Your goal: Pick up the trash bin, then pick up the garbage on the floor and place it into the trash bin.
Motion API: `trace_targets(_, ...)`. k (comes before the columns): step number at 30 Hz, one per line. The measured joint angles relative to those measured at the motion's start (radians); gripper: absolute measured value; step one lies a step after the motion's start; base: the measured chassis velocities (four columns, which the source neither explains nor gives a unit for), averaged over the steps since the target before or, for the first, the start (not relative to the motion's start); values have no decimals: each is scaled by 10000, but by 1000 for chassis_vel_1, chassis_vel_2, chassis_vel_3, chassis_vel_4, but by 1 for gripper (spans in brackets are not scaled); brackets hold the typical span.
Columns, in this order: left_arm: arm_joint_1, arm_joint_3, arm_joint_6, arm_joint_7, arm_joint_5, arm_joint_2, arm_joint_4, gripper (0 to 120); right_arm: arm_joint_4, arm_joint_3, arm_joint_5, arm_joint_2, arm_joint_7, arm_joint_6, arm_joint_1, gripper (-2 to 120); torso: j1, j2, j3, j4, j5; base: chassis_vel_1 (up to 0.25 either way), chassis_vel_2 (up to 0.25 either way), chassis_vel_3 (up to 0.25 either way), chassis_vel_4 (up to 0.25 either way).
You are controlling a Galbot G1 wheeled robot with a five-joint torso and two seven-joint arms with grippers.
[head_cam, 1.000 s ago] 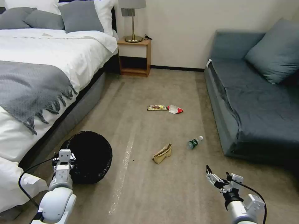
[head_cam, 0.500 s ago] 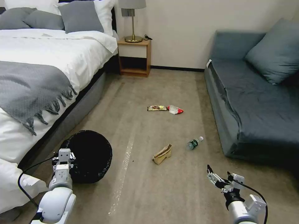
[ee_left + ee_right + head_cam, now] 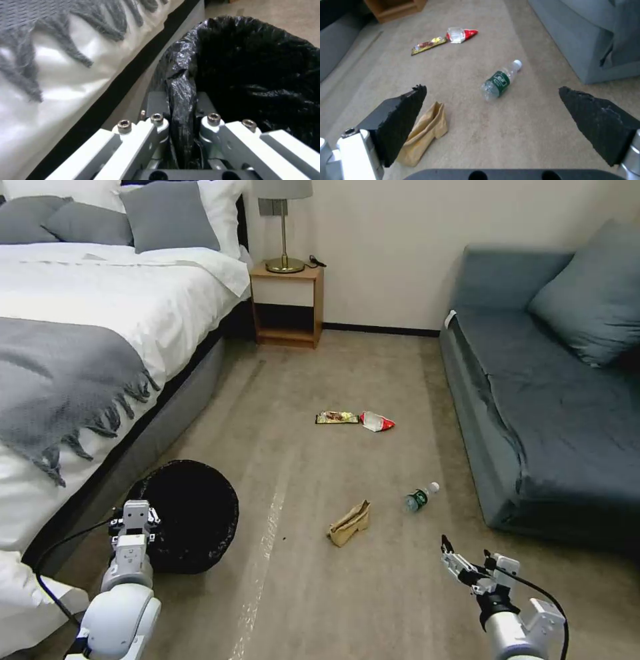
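The trash bin (image 3: 193, 513), lined with a black bag (image 3: 253, 75), is held up beside the bed. My left gripper (image 3: 135, 517) is shut on its near rim, and the left wrist view shows the bag pinched between the fingers (image 3: 181, 105). My right gripper (image 3: 467, 563) hangs open low at the right, short of the garbage. A clear bottle with a green label (image 3: 420, 497) (image 3: 500, 81) and a tan paper bag (image 3: 349, 522) (image 3: 423, 132) lie nearest. Farther off are a yellow-brown wrapper (image 3: 337, 417) (image 3: 428, 45) and a red-and-white packet (image 3: 376, 421) (image 3: 460, 34).
A bed (image 3: 100, 347) with a grey throw runs along the left. A blue sofa (image 3: 553, 413) lines the right. A wooden nightstand (image 3: 287, 303) with a lamp stands at the far wall. Open carpet lies between bed and sofa.
The whole head view has shifted a little, with the litter and furniture lower in the picture, so the camera moved. Both grippers keep their poses and states.
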Motion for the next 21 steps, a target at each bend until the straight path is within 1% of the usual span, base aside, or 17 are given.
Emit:
trace_targets(10, -265, 278, -22, 72, 103, -105, 257, 7, -329, 96, 54, -101, -32, 29, 171, 100, 0, 0, 0, 0, 0, -82, 70, 74, -68)
trace_targets(21, -395, 372, -58, 113, 147, -147, 361, 7, -534, 110, 55, -134, -60, 67, 267, 100, -1, 0, 0, 0, 0, -88, 80, 83, -83)
